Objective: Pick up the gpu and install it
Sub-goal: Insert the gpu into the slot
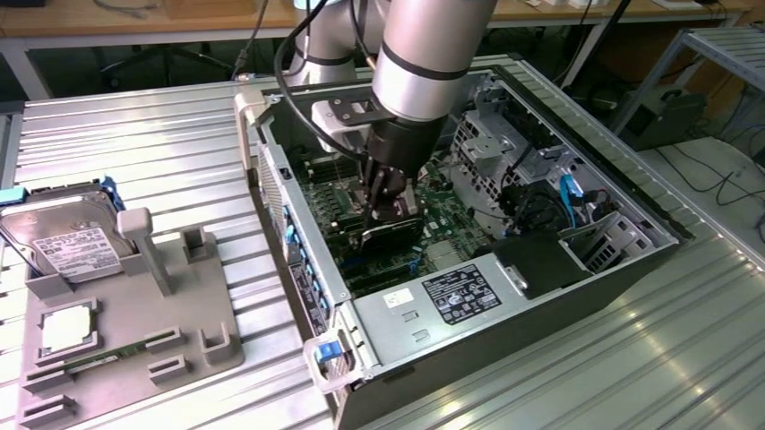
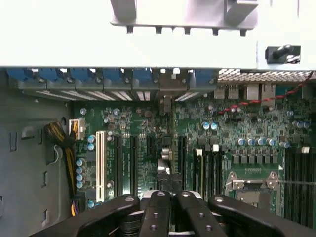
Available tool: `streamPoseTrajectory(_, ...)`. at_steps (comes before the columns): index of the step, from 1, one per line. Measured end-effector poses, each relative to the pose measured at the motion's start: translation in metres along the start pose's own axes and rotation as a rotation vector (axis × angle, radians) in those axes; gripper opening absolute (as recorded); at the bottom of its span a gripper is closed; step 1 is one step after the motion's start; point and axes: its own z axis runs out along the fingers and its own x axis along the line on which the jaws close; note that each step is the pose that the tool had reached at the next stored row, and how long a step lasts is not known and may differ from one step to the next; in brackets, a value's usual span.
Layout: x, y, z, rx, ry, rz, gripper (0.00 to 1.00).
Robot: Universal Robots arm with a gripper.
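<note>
there, claw [image 1: 392,211] clamped on gpu [image 1: 391,235]

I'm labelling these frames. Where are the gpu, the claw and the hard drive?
gpu [image 1: 389,235]: exterior view, on its black fan face below the claw.
claw [image 1: 392,208]: exterior view, between the fingertips, shut on the gpu.
hard drive [image 1: 70,244]: exterior view, on its white label.

An open computer case [image 1: 622,260] is lying on the worktop [image 1: 156,134], toward the exterior view's right, with its motherboard [image 1: 449,215] sitting inside it. The claw [image 1: 392,208] is reaching down into the middle of the case, closed on the gpu [image 1: 392,235], which is standing on edge over the motherboard. A parts holder [image 1: 179,331] is sitting near the worktop's edge at the exterior view's left, a hard drive [image 1: 70,242] leaning in its far end.
</note>
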Motion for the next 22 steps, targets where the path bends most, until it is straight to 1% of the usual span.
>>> streamPoseTrajectory(1, 0.0000, 0.0000, 0.0001, -0.0145, -0.0003, -0.001, 0.11)
streamPoseTrajectory(5, 0.0000, -0.0002, 0.0003, -0.0692, -0.0005, -0.005, 0.11)
streamPoseTrajectory(6, 0.0000, -0.0002, 0.0003, -0.0858, -0.0007, -0.006, 0.11)
streamPoseTrajectory(7, 0.0000, -0.0003, 0.0003, -0.1008, -0.0008, -0.006, 0.11)
streamPoseTrajectory(9, 0.0000, -0.0004, 0.0003, -0.1327, -0.0012, -0.007, 0.11)
streamPoseTrajectory(10, 0.0000, -0.0004, 0.0002, -0.1386, -0.0012, -0.007, 0.11)
streamPoseTrajectory(14, 0.0000, -0.0004, 0.0003, -0.1387, -0.0013, -0.007, 0.11)
streamPoseTrajectory(15, 0.0000, -0.0004, 0.0003, -0.1377, -0.0011, -0.007, 0.11)
streamPoseTrajectory(16, 0.0000, -0.0003, 0.0003, -0.1302, -0.0008, -0.007, 0.11)
streamPoseTrajectory(17, -0.0001, -0.0002, 0.0002, -0.1146, -0.0004, -0.008, 0.11)
streamPoseTrajectory(19, -0.0013, -0.0002, 0.0002, -0.0788, 0.0002, -0.009, 0.11)
streamPoseTrajectory(21, -0.0027, -0.0001, 0.0002, -0.0418, 0.0011, -0.010, 0.11)
streamPoseTrajectory(22, -0.0032, -0.0001, 0.0003, -0.0245, 0.0014, -0.010, 0.11)
